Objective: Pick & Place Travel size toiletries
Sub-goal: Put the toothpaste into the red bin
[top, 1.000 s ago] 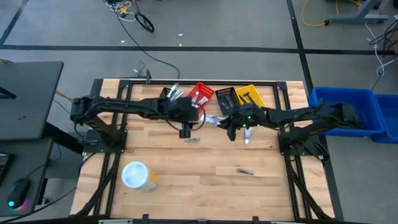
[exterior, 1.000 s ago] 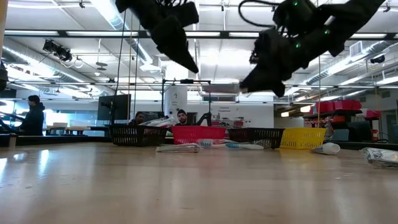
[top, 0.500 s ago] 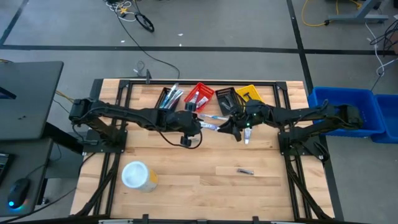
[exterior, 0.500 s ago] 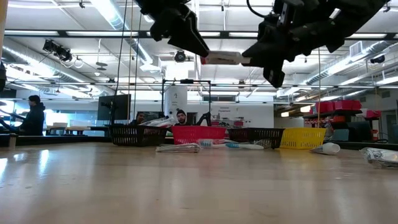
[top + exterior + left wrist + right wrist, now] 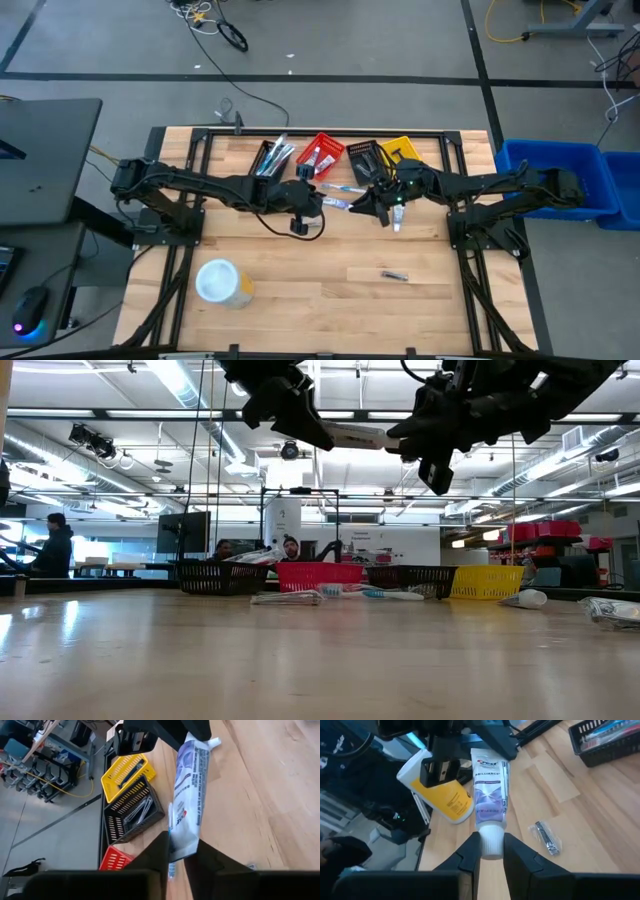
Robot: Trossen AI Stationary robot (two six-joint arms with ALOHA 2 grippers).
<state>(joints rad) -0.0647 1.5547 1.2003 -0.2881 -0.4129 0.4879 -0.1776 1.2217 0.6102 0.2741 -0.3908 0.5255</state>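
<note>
A white and purple toothpaste tube point(image 5: 490, 785) hangs in the air between my two grippers, over the middle of the table's far half point(image 5: 338, 203). My right gripper point(image 5: 491, 849) is shut on its cap end. My left gripper point(image 5: 180, 854) is closing on its flat crimped end. In the low view the tube point(image 5: 355, 435) lies roughly level, high above the table. Other toiletries lie on the wood: a blue toothbrush point(image 5: 343, 187), a small white tube point(image 5: 397, 222) and a dark item in a clear wrapper point(image 5: 394, 275). My left gripper is closing on the tube's flat crimped end point(image 5: 181, 845) between its two fingers, coming from the table's left and slanting down, in line with the tube. The tube is clear of the table. My right gripper pinches the white cap point(image 5: 491, 840) between its two fingers, coming from the table's right, in line with the tube. The tube stretches away from it toward the left gripper, lifted clear.
Along the far edge stand a black basket point(image 5: 272, 157), a red one point(image 5: 322, 152), a second black one point(image 5: 363, 158) and a yellow one point(image 5: 402, 152). A round white-lidded yellowish tub point(image 5: 222, 283) stands near left. Blue bins point(image 5: 560, 175) sit beyond the table's right edge.
My left gripper has risen a little, turned, and come onto the tube's flat end. My right gripper has risen a little and turned, bringing the tube up to lie roughly level between the two grippers.
</note>
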